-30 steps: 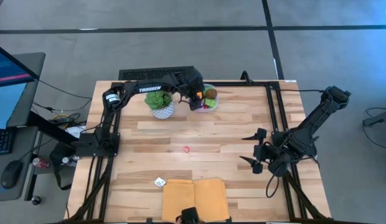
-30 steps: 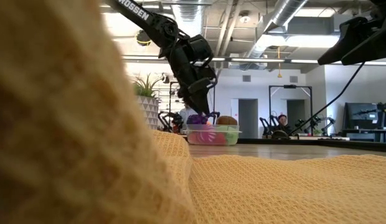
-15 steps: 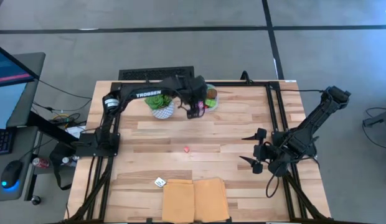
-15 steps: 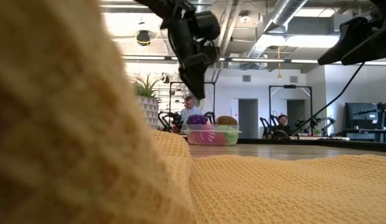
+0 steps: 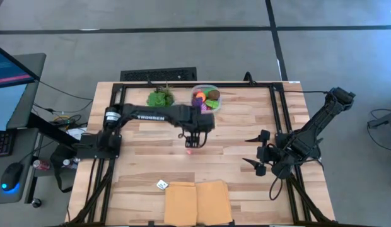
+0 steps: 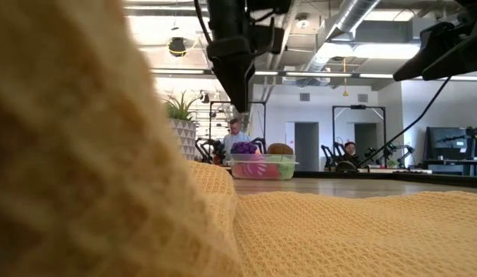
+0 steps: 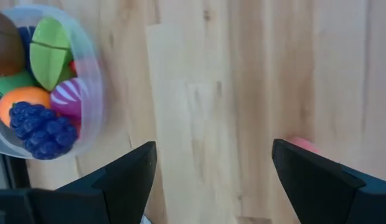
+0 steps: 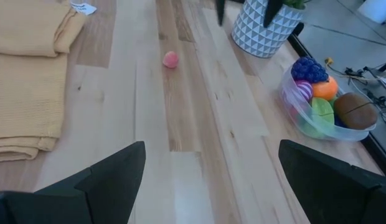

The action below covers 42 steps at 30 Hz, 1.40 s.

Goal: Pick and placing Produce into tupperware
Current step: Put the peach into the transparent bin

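potted plant (image 5: 160, 98), folded yellow cloth (image 5: 197, 202), small tag (image 5: 161, 185)

The folded yellow cloth (image 6: 108, 192) is filling the low view's foreground as a blur, hiding the table and the pink piece (image 8: 170, 59).

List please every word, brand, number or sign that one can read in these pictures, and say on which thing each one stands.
"TROSSEN": white letters on the left arm, seen in the high view; small but legible.
Small white tag on the table near the yellow cloth: it has a dark mark, too small to read.
Blue monitor beside the table: screen content too blurred to read.
No readable text on the tupperware or the plant pot.
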### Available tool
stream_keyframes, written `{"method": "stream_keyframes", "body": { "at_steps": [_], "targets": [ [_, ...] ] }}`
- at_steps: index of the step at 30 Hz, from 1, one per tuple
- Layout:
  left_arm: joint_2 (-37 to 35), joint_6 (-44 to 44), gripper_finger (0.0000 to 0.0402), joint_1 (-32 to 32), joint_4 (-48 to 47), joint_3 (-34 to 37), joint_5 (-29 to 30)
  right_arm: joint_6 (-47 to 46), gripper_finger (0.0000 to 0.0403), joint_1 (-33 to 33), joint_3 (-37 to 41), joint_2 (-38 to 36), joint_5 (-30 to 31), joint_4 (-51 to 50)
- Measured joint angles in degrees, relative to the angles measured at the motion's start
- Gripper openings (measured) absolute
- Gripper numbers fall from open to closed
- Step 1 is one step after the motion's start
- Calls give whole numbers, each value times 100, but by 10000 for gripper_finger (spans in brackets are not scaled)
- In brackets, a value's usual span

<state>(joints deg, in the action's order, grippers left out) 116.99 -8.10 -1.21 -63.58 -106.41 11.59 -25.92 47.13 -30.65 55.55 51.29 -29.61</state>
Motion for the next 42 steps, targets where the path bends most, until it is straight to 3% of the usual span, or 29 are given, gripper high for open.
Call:
{"method": "stream_keyframes", "body": {
  "at_steps": [4,8,18,24,27,30,36,42],
  "targets": [
    [-71,216,311,377,-78,92,349,-76,391,3,0,0,-7,-10],
    [-700,491,311,618,591,957,528,-117,391,3,0,0,-17,-18],
    [-3638,1243,311,844,4758,5224,617,-119,391,-6,2,0,-18,6],
    [-4658,1593,311,842,7623,7502,592,-92,391,-8,2,0,22,114],
    [-4672,1650,311,842,8875,8209,549,50,391,-23,2,0,42,254],
    [-4433,1799,311,842,9419,8526,416,91,391,-117,2,0,66,315],
    [-3576,1836,311,975,9716,8554,385,96,391,-390,2,0,5,306],
    [-2494,1834,311,1060,10742,8557,394,99,391,-530,2,0,-24,297]
  ]
}}
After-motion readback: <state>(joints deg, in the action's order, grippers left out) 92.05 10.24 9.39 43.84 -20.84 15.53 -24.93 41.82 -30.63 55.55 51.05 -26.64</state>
